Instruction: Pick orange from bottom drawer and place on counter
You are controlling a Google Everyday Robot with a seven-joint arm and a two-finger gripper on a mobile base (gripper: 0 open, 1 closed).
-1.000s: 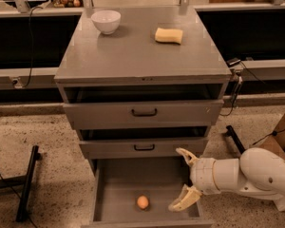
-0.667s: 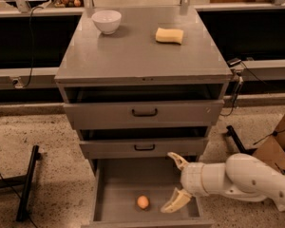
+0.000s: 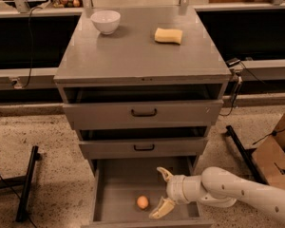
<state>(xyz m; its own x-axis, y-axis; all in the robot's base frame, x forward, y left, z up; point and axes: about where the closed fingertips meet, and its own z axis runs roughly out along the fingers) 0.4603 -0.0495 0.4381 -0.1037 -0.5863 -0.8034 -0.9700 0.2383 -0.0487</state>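
The orange [image 3: 142, 202] is seen lying in the pulled-out bottom drawer [image 3: 116, 186]. The hand [image 3: 160, 192] is held just beside it, fingers spread apart, nothing gripped. A white bowl [image 3: 106, 21] and a yellow sponge [image 3: 168, 35] are set on the tabletop [image 3: 133, 58].

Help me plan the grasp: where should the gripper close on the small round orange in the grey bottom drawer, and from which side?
Grip the small round orange across its middle, from its right: the open gripper hangs there inside the grey metal bottom drawer. A smooth ball, clear of walls.
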